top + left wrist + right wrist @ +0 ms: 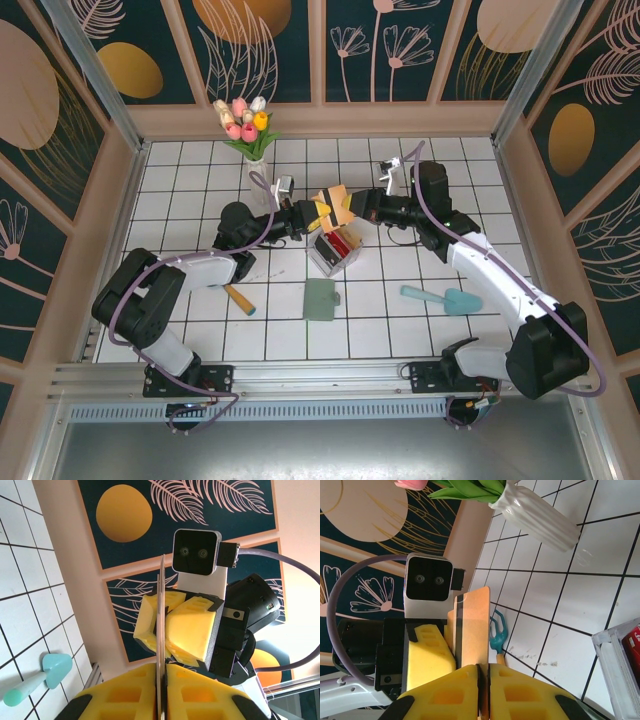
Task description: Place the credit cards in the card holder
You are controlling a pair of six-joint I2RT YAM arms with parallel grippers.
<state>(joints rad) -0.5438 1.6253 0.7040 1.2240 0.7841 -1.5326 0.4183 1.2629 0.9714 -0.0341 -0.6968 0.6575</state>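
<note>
over the middle of the white tiled tabletop [400, 170] my left gripper [321, 212] and right gripper [349, 207] meet tip to tip. just below them sits a clear plastic box [335, 251] with red contents. the sage green card holder [321, 298] lies flat nearer the near edge, apart from the box. both my grippers are pinched narrow on two overlapping tan credit cards [472, 625], held in the air

Probably a lab test cell: white tiled table [390, 330], aluminium frame [95, 75], printed floral wall panels [265, 40].
</note>
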